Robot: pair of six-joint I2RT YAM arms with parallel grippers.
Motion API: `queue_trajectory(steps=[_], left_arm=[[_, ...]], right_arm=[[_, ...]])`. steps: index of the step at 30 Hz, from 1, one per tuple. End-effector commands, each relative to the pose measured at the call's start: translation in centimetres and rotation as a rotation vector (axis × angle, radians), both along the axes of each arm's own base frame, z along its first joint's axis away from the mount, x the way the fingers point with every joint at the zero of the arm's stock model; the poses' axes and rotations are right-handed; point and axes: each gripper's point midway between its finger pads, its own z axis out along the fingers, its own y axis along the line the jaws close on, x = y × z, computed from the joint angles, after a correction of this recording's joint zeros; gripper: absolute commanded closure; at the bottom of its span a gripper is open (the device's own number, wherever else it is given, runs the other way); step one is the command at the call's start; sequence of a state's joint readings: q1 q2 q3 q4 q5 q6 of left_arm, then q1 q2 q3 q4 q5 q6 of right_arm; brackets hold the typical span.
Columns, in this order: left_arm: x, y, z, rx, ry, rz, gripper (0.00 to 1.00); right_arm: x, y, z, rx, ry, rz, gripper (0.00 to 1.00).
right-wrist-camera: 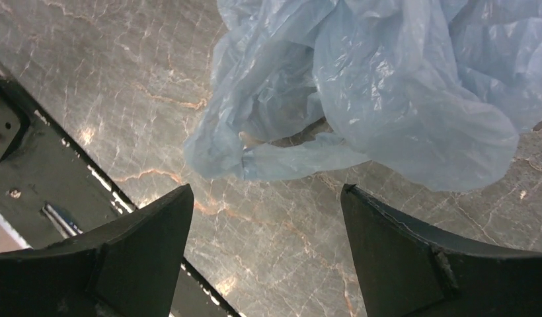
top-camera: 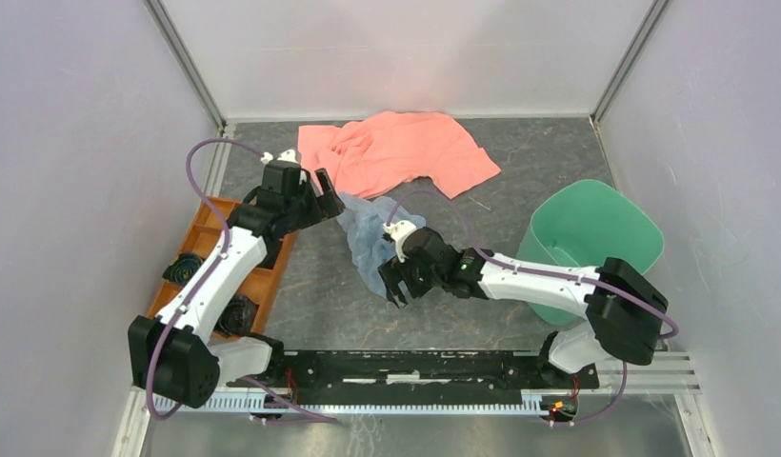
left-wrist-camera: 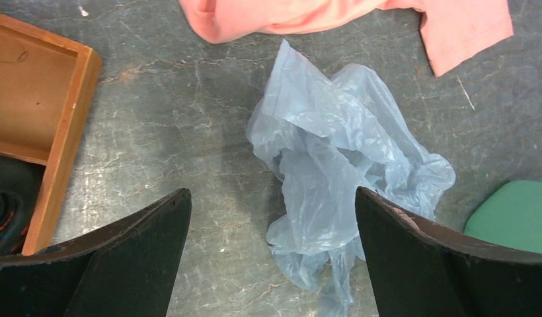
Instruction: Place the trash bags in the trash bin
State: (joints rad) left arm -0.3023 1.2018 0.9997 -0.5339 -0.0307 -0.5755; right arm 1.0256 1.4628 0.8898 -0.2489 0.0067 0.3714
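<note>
Now right gripper [right-wrist-camera: 267, 190] spread wide, empty — bag [right-wrist-camera: 387, 99] crumpled just ahead, ready for grab; left gripper [left-wrist-camera: 271, 193] wide too, empty, near bag.

On the desk [top-camera: 320, 300], the trash bag [top-camera: 366, 240] lies just before the cloth [top-camera: 396, 152]. The tray [top-camera: 269, 282] sits left, the trash bin [top-camera: 563, 238] right.
</note>
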Motion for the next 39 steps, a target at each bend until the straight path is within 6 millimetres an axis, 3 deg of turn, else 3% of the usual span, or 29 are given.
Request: queue_trajectory(steps=[1,6,12,17,20,21,24,25,30,34,36,39], left_arm=[[0.9,-1.2,2.1,-0.068,-0.060,-0.031,0.01],[0.0,-2.1,1.3,-0.116,-0.040,-0.072,0.02],[-2.6,-6.8,0.0,-0.350,0.011,-0.259,0.03],[-3.4,-7.0,-2.5,-0.350,0.043,-0.229,0.02],[-3.6,-7.6,-4.5,-0.352,0.094,-0.227,0.04],[-3.5,-7.6,-4.8,-0.354,0.102,-0.222,0.07],[-2.9,-7.3,-6.5,-0.325,0.124,-0.193,0.19],[-2.8,-7.2,-6.9,-0.316,0.129,-0.184,0.22],[-2.5,-7.1,-8.3,-0.307,0.140,-0.175,0.53],[-2.5,-6.1,-8.4,-0.239,0.137,-0.165,0.86],[-2.6,-4.8,-8.4,-0.168,0.136,-0.143,0.96],[-3.2,-2.4,-8.3,-0.054,0.139,-0.099,0.98]], right_arm=[[1.9,1.8,0.5,0.089,-0.060,-0.067,0.14],[2.2,1.7,0.4,0.101,-0.098,-0.063,0.19],[0.4,3.5,1.8,0.227,-0.100,0.061,0.10],[0.1,4.3,1.6,0.216,-0.119,0.093,0.08],[0.8,4.0,0.6,0.174,-0.146,0.056,0.13],[1.3,3.6,0.3,0.154,-0.162,0.032,0.18],[2.3,2.8,-0.2,0.108,-0.209,-0.001,0.58],[2.5,2.6,-0.2,0.098,-0.220,-0.004,0.63],[2.2,2.2,0.4,0.086,-0.253,0.052,0.77],[2.6,0.6,0.9,0.028,-0.294,0.040,1.00],[3.1,-1.3,0.9,-0.040,-0.330,0.007,1.00],[3.9,-4.6,1.2,-0.125,-0.379,-0.035,1.00]])
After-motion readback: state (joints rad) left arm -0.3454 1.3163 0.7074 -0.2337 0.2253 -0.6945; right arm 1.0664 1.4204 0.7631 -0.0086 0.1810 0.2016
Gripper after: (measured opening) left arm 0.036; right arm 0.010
